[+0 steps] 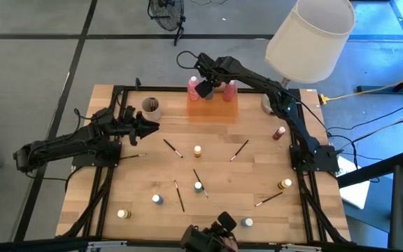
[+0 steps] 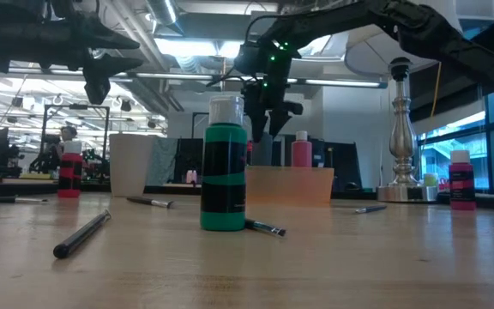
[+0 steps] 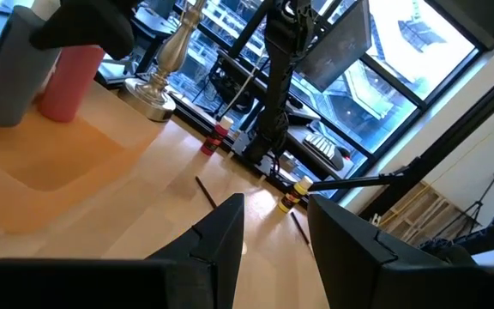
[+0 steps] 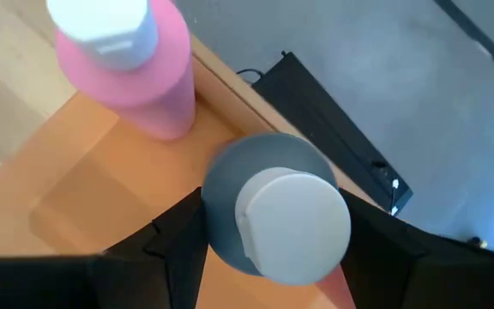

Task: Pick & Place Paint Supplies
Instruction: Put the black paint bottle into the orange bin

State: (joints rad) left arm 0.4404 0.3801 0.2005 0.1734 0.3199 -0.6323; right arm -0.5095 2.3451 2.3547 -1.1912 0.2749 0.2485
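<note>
The left gripper [image 1: 152, 127] hovers with jaws parted and empty beside the cup [image 1: 150, 108], while the right gripper [image 4: 264, 232] grasps the grey bottle [image 4: 268, 202] over the orange tray [image 1: 213, 109] (pink bottle [image 4: 135, 64] alongside).

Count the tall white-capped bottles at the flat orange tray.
3: one pink bottle at the orange tray's left end, another at its right, grey bottle in the right gripper.

Grey bottle [image 4: 264, 215] and pink bottles [image 1: 193, 87] upright in tray; pots [image 1: 197, 150], brushes [image 1: 172, 148] scattered.
</note>
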